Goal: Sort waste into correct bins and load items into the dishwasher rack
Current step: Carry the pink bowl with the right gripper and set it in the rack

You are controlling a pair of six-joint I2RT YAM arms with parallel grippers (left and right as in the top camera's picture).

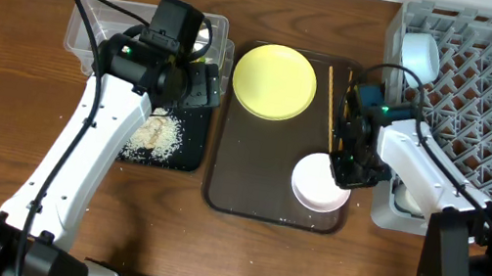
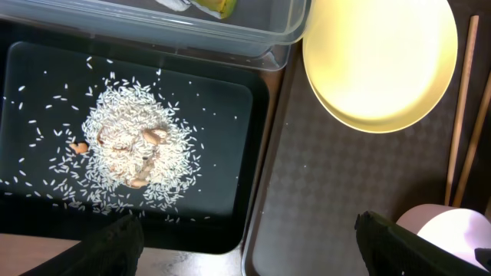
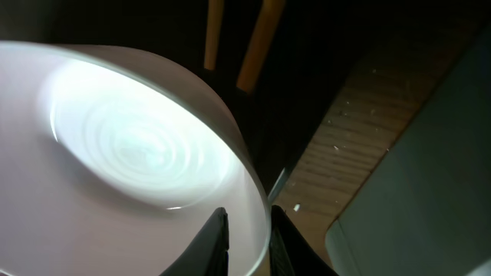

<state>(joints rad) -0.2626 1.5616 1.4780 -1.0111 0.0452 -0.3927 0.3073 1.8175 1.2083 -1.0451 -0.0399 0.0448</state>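
Status check, R arm on the white bowl [image 1: 321, 185]: it sits lower right of centre in overhead view, on the brown serving tray [image 1: 250, 173], just below the chopsticks [image 1: 330, 107] and diagonally below the yellow plate [image 1: 275, 81]. Per wrist cam, R gripper [image 3: 247, 234] is clamped on the bowl's rim at bottom centre of frame, one finger inside the wall and one outside, w/ no gap I can see. L gripper [image 2: 247, 230] hangs w/ fingers spread wide and nothing between them, over the seam btwn the black tray [image 2: 222, 115] and the serving tray. Rice [image 2: 134, 157] is heaped on the black tray at left of that frame. The clear tub [image 2: 261, 34] runs along the top edge w/ a green-yellow scrap inside, prob. the wrapper, too cropped to confirm. Handling assessment: bowl looks rigid and glossy, prob. ceramic or hard plastic. It's stiff, so a rim pinch won't deform it, but the smooth surface is a slip risk. A one-sided rim hold will likely let it tilt once lifted, and I expect it to chip or break if dropped on lattice. I judge the rim on the side nearest the dishwasher rack [image 1: 490, 97], at right of overhead frame, to be the correct hold pt; grip firm, lift slow. Rack holds a white cup [image 1: 421, 55] at its upper-left corner.
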